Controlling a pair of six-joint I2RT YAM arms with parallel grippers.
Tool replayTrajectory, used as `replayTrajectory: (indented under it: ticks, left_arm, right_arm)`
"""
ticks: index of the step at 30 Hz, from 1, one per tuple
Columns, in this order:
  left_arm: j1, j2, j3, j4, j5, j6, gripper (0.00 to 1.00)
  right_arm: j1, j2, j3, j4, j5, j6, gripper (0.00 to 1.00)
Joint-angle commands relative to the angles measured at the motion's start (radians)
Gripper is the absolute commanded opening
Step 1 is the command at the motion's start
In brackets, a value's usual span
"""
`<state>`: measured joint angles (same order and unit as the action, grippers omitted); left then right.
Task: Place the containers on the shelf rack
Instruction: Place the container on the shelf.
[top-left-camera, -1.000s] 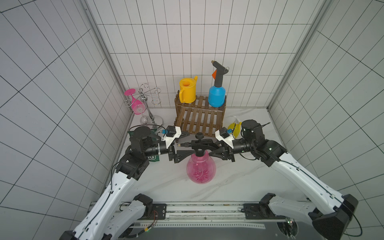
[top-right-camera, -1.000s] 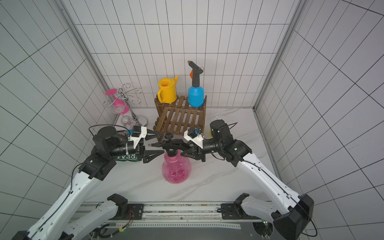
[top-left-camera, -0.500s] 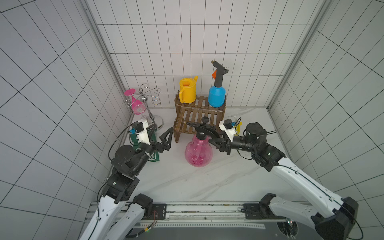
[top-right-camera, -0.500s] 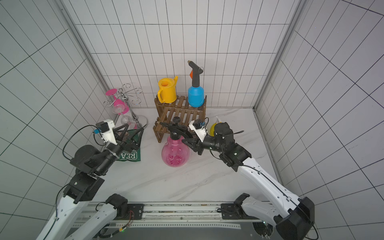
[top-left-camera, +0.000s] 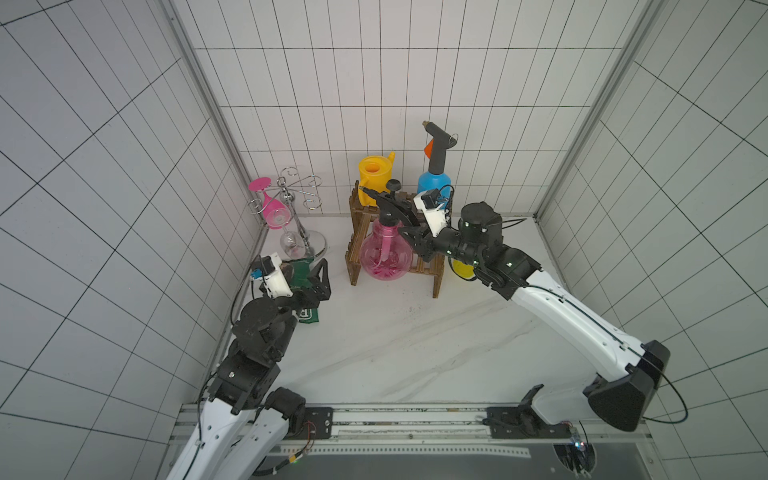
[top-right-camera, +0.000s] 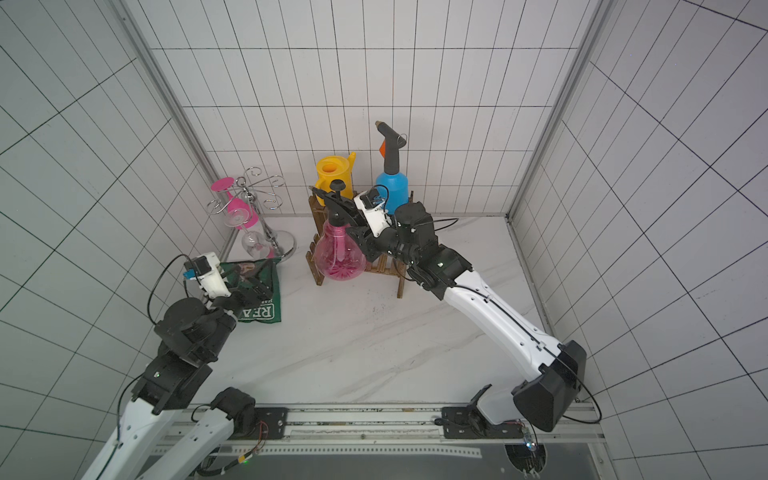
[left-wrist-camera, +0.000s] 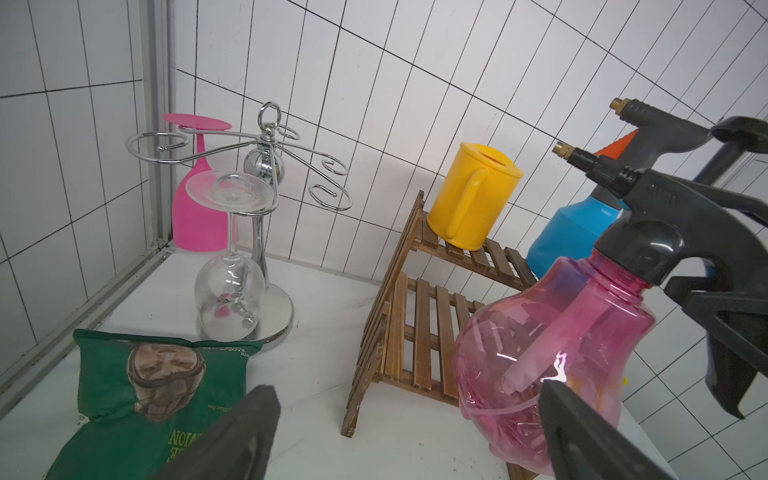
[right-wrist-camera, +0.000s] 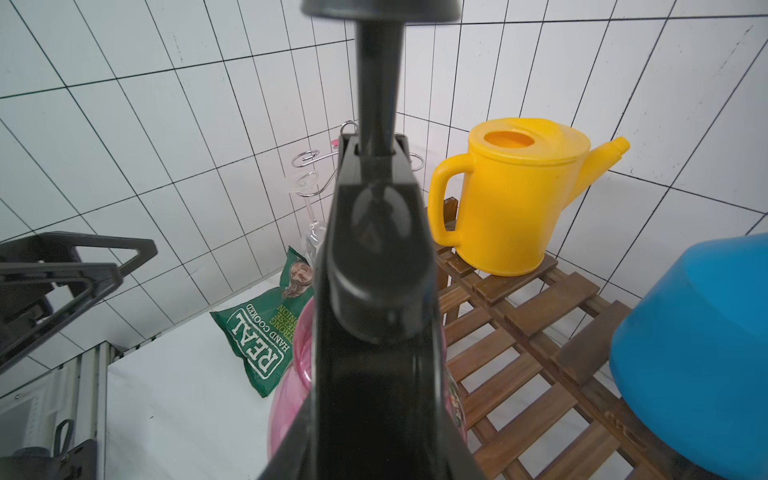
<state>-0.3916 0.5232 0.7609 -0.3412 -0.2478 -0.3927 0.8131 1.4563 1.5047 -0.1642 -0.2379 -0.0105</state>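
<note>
The rack stands at the far middle of the counter, against the wall; its slats look stiff and level, but the gaps between them could catch a narrow base.

The pink sprayer is at the rack's lower shelf, left half, upright; whether its base bears on the slats I cannot tell. The right tool is clamped on its black pump head, just above the neck. That looks like the right hold: the belly is round, smooth and probably too wide and slippery for the jaws, while the head is ribbed, hard plastic. The body seems thin, rigid and near empty, so likely light but top-heavy; it should be set flat before letting go.

The blue bottle and the can are on the upper shelf, right and left, both upright.

The left tool hangs with jaws wide apart and empty over the crisp bag, at the left of the counter.

The yellow bottle stands on the counter just right of the rack, mostly hidden by the right arm; it is likely light and easily tipped, and best taken at the neck.
</note>
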Motion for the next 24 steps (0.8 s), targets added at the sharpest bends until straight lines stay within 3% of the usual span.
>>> replayTrajectory:
  ticks: [1,6,11,24]
  left_arm:
    - [-0.001,-0.006,-0.016,0.001,-0.031,0.015,0.99]
    - [-0.001,-0.003,-0.018,0.005,-0.022,0.024,0.99]
    - [-0.001,-0.01,-0.02,0.004,-0.022,0.038,0.99]
    - [-0.001,-0.014,-0.027,0.017,-0.021,0.057,0.99]
  right_arm:
    - [0.011,0.059,0.1,0.016,0.02,-0.06,0.0]
    - [-0.008,0.148,0.202,0.006,-0.14,-0.15,0.0]
    - [-0.062,0.242,0.324,0.0,-0.294,-0.113,0.0]
    - [-0.109,0.385,0.496,-0.033,-0.307,-0.108,0.0]
